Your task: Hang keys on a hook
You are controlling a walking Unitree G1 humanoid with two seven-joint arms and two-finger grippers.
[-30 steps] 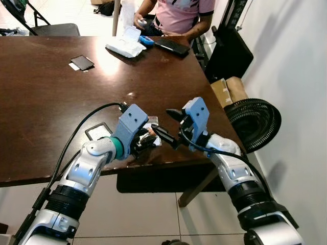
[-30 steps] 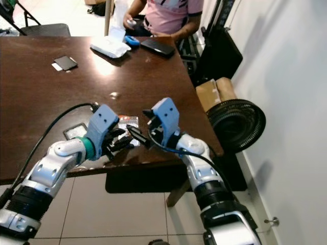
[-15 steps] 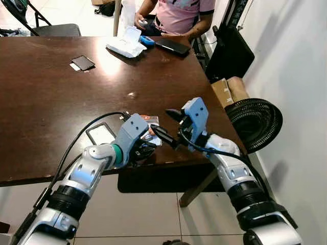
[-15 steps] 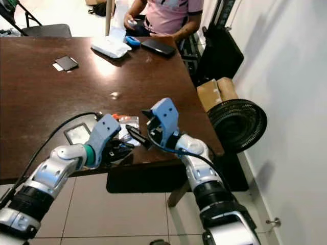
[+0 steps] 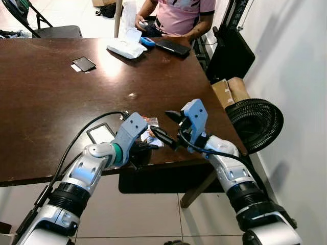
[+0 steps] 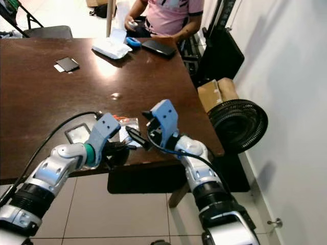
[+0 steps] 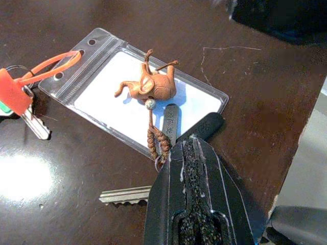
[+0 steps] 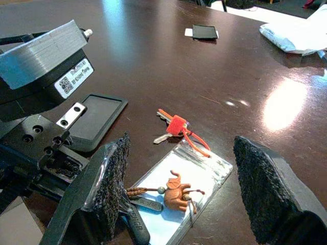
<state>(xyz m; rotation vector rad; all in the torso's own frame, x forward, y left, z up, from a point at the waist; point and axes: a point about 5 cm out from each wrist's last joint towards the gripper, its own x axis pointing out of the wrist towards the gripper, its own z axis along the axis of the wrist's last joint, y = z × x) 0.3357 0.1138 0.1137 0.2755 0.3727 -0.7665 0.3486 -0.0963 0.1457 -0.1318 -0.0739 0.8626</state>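
A dark wooden table (image 5: 61,97) stood beside a white wall (image 5: 296,61), with a fan (image 5: 255,122) on the tiled floor. The keys (image 7: 153,140) lay at the table's near edge on a clear card sleeve (image 7: 102,102). The left gripper (image 7: 191,153) had its fingers pressed together at the key ring; the right gripper (image 8: 184,189) was spread wide above, holding nothing.

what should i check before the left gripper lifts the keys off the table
1. Left gripper shut at the key ring by the beaded cord: ok.
2. Firm hold on the ring itself: cannot tell, fingers hide it.
3. Silver key and elephant charm still lying flat, nothing raised: ok.
4. Red-tagged key and clear card sleeve may drag along: cannot tell if joined.
5. Right gripper open above the sleeve, close to the lift path: not ok.
6. Hook to hang on located: not ok.
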